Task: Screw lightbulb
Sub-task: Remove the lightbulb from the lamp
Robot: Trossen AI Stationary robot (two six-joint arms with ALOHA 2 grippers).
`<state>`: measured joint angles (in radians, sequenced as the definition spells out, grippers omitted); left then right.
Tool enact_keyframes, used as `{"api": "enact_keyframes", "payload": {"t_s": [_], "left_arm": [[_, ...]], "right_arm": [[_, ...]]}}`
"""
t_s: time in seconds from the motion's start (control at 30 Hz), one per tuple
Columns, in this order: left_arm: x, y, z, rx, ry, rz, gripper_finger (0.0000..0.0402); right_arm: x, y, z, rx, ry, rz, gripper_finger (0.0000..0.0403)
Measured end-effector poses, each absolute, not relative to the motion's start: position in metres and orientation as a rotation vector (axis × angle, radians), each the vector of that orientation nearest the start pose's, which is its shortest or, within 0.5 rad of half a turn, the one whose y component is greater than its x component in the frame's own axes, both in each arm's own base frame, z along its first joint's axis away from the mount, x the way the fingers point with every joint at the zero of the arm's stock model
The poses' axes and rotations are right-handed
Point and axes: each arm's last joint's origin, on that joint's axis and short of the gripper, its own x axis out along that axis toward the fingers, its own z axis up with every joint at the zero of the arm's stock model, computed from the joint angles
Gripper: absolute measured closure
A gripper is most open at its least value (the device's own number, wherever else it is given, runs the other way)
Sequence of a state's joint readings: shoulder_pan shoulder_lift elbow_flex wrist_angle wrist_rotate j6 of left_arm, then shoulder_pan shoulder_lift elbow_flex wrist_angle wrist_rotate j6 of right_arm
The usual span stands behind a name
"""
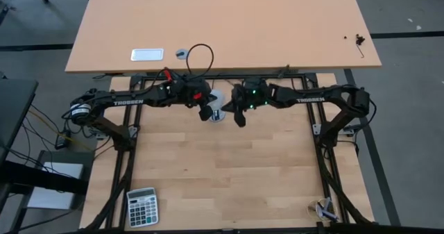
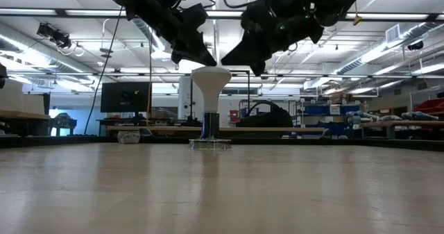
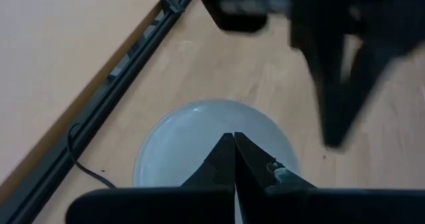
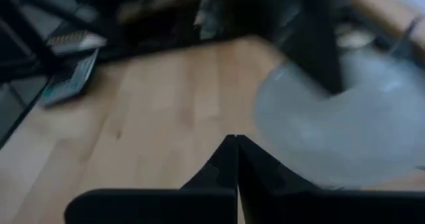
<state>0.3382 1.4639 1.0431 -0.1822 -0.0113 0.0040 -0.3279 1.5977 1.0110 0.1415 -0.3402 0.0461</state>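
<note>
The white lightbulb [image 2: 210,81] stands upright, dome up, with its narrow base in the socket disc [image 2: 210,144] at the table's far middle. It also shows in the high view [image 1: 219,113] and in both wrist views [image 3: 199,141] [image 4: 345,131]. My left gripper [image 2: 207,60] is shut and hangs just above the dome's left side. My right gripper [image 2: 255,69] is shut and hangs above and to the right of the dome, apart from it. Each wrist view shows its own shut tips [image 3: 234,137] [image 4: 236,139]. My left gripper's shut fingertips [image 2: 208,62] come slanting down from the left, right over the dome's top edge [image 2: 205,70]. I cannot tell whether they touch it. My right gripper touches nothing.
A calculator [image 1: 142,206] lies at the near left corner. The black frame rail [image 3: 113,84] runs along the table's far edge, with the socket's thin cord [image 3: 89,174] beside it. A second tabletop [image 1: 277,26] beyond holds a white tag [image 1: 147,54] and a small grey disc [image 1: 200,53].
</note>
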Motion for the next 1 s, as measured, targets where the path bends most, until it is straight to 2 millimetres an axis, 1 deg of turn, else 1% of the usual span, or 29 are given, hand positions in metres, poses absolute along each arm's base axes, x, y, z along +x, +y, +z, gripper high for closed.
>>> {"api": "enact_keyframes", "payload": {"t_s": [0.1, 0.23, 0.33, 0.6, 0.77, 0.9, 1.0], "left_arm": [[0.302, 0.106, 0.266, -0.093, 0.596, 0.339, 0.0401], [0.302, 0.106, 0.266, -0.093, 0.596, 0.340, 0.0401], [0.302, 0.106, 0.266, -0.098, 0.595, 0.341, 0.0401], [0.301, 0.107, 0.266, -0.099, 0.604, 0.355, 0.0401], [0.300, 0.107, 0.265, -0.101, 0.610, 0.362, 0.0401], [0.301, 0.106, 0.265, -0.110, 0.607, 0.335, 0.0401], [0.301, 0.105, 0.265, -0.109, 0.607, 0.332, 0.0401]], "right_arm": [[0.338, -0.095, 0.237, 0.183, 0.437, 0.014, 0.0393], [0.340, -0.096, 0.234, 0.180, 0.441, -0.024, 0.0393], [0.339, -0.102, 0.231, 0.184, 0.459, -0.068, 0.0393], [0.334, -0.115, 0.232, 0.210, 0.457, -0.115, 0.0394], [0.328, -0.127, 0.231, 0.242, 0.470, -0.156, 0.0394], [0.322, -0.139, 0.231, 0.247, 0.475, -0.246, 0.0393], [0.313, -0.149, 0.237, 0.244, 0.467, -0.313, 0.0393]]}}
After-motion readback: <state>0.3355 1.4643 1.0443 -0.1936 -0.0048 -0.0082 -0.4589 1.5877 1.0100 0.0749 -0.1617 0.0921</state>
